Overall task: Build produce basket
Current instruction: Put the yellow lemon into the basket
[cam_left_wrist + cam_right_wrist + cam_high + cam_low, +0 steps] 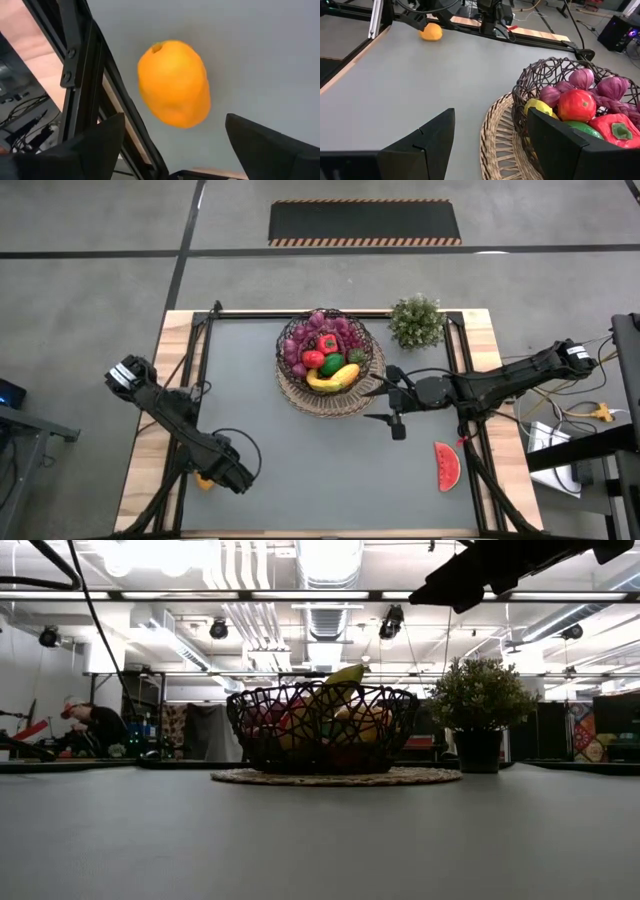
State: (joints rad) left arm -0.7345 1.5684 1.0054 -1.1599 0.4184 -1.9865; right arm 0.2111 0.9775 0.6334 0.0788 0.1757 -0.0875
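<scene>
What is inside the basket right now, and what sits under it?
Inside the basket: purple grapes, a red pepper, a red tomato, a green lime and a yellow banana. Under it lies a woven mat. Anything beneath the top fruit is covered.
</scene>
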